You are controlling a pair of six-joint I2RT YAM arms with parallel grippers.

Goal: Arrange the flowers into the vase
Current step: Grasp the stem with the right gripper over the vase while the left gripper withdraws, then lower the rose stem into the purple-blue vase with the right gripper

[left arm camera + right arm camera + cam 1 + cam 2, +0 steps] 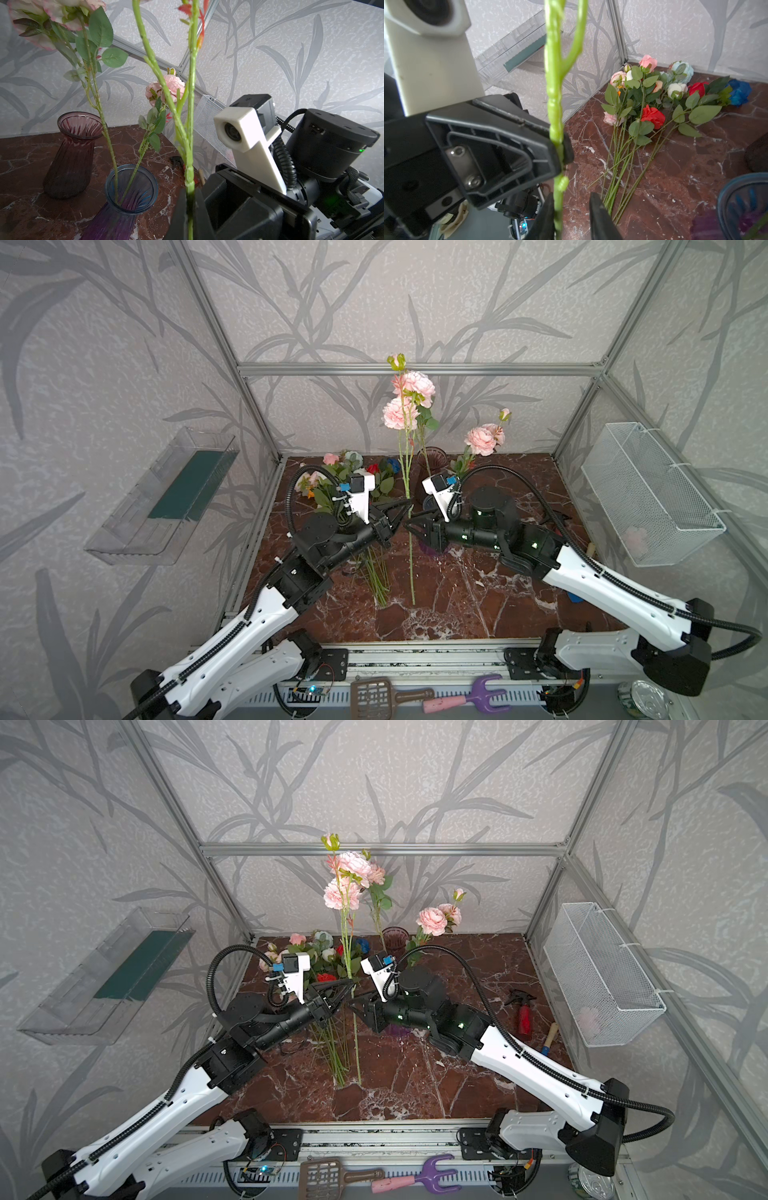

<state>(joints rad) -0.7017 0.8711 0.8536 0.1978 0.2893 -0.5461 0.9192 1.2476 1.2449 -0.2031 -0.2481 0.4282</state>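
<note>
A tall flower with pink peony blooms stands upright over the middle of the table. My left gripper is shut on its green stem. Just below, my right gripper is open around the same stem, which rests against one finger with a gap to the other. The blue-rimmed purple vase stands beside the grippers with two pink peony stems in it; the right arm hides most of it in both top views. More flowers lie in a heap at the back left.
An empty plum glass vase stands at the back. A red spray bottle and a wooden-handled trowel lie on the right. A wire basket hangs on the right wall, a clear tray on the left.
</note>
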